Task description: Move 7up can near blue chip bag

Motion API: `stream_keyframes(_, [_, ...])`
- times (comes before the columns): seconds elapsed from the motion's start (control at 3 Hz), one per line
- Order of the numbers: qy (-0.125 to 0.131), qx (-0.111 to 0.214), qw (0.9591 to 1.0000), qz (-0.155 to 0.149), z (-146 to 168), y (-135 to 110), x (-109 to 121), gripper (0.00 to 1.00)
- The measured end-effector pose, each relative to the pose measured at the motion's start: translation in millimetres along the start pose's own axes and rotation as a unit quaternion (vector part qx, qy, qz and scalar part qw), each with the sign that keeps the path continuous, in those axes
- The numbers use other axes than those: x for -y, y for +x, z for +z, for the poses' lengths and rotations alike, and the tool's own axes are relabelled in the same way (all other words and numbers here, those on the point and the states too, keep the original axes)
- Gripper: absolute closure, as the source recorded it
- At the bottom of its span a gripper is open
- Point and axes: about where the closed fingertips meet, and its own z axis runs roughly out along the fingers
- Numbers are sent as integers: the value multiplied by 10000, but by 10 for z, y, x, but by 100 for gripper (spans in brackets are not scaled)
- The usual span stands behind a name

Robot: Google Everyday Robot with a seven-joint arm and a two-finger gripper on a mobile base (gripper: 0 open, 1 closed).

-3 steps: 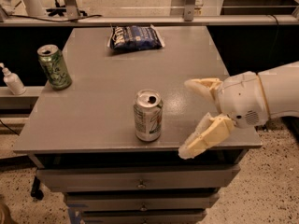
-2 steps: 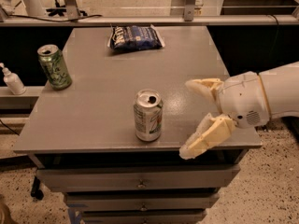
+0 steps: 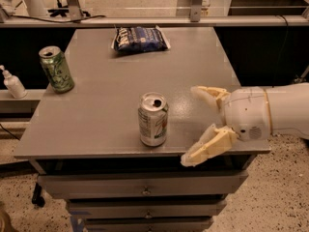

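**7up can [image 3: 153,120] upright at front of tabletop, gripper spread open beside it**

The 7up can stands near the front edge of the tabletop [image 3: 111,91], a little right of centre. Its body is a silver-white cylinder with green lettering and a small red mark on the side. The silver top has been opened, and the drinking hole shows as a dark spot. It looks like smooth metal and catches a dull shine.

The blue chip bag [image 3: 140,38] lies flat near the back edge, well apart from the can. It is dark blue and crinkly, with white lettering and a glossy, puffed surface. A green can [image 3: 56,69] with a pale pattern stands upright near the left edge, its top also open.

The gripper [image 3: 191,126] reaches in from the right, just beside the 7up can but not touching it. Its two cream fingers [image 3: 212,144] are spread wide apart and hold nothing. One lies over the tabletop and the other hangs past the front edge. Behind them is a rounded white housing on a thick white arm [image 3: 285,110].

The tabletop is a matte grey slab with a faint speckle. Grey drawers [image 3: 145,182] with small round knobs sit beneath it. A white pump bottle [image 3: 13,83] stands on a lower ledge to the left. The floor [image 3: 275,197] is pale, speckled terrazzo.
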Motion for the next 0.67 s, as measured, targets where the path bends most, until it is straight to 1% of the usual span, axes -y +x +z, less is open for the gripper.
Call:
stream_keyframes(0.33, [117, 484, 9988, 37, 131, 62, 72, 0])
stream_keyframes(0.67, [153, 933, 9955, 112, 308, 93, 114, 0])
